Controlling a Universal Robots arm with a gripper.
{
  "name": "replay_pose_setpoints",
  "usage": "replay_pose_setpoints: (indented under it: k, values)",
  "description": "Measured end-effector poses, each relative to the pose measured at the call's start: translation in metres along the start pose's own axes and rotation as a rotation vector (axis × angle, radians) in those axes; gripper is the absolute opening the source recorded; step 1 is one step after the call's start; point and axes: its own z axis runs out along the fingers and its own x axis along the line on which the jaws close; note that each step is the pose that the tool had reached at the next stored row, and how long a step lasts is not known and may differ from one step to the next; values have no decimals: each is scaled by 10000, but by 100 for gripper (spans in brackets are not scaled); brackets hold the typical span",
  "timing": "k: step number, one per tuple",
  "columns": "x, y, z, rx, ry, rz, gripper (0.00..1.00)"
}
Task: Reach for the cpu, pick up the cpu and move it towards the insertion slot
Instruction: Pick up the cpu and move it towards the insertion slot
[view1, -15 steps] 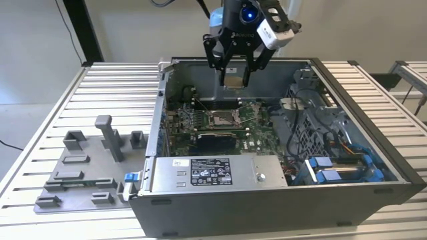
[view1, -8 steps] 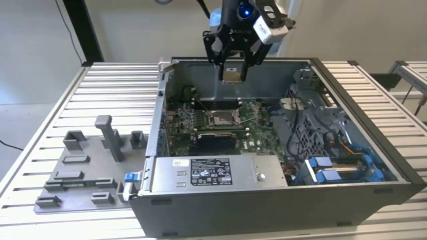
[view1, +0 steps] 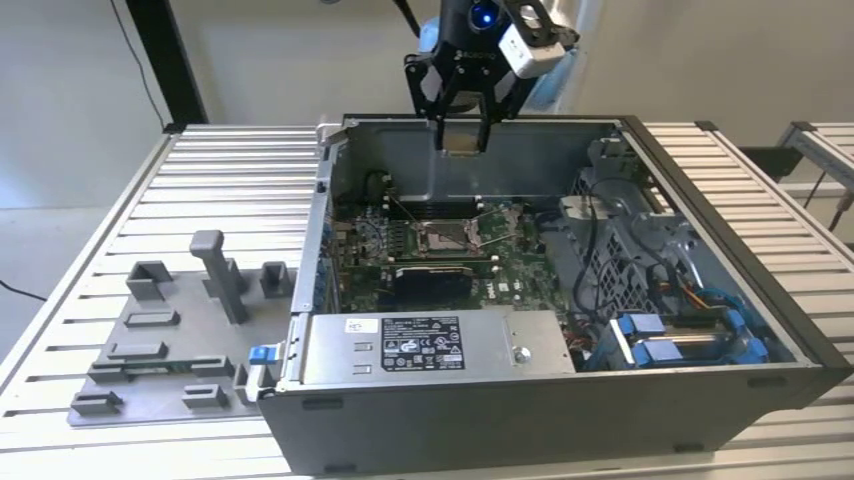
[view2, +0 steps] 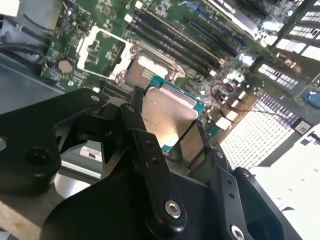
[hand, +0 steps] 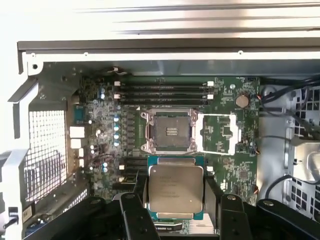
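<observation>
gripper: black two-finger gripper clamped on small silvery square cpu, its lower edge in view
slot: shiny metal-framed square insertion slot, open, apart from the cpu

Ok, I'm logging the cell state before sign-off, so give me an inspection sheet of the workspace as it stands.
Surface: ribbed metal table carrying an open computer case.
Job's things: cpu held in the gripper, above the motherboard; insertion slot open and bare.
Clutter: grey tray blocks on the table at the exterior view's left of the case.
Grippers: gripper shut on the cpu, hanging over the motherboard.
Cables: bundled wires and blue connectors inside the case.
Surroundings: pale wall; black cable hanging along it.
</observation>
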Motion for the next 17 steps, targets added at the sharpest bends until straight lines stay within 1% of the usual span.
replay_pose_setpoints:
  k: [6, 7, 12, 13, 15, 17]
  values:
    - [-8, 19, 8, 8, 0, 2, 0]
    - [-8, 33, 9, 11, 0, 1, 0]
    - [-6, 146, 16, 22, -1, 0, 0]
    - [-6, 159, 16, 25, 0, 0, 0]
    - [-6, 160, 15, 26, 13, -1, 0]
    - [-6, 160, 16, 25, 14, 0, 0]
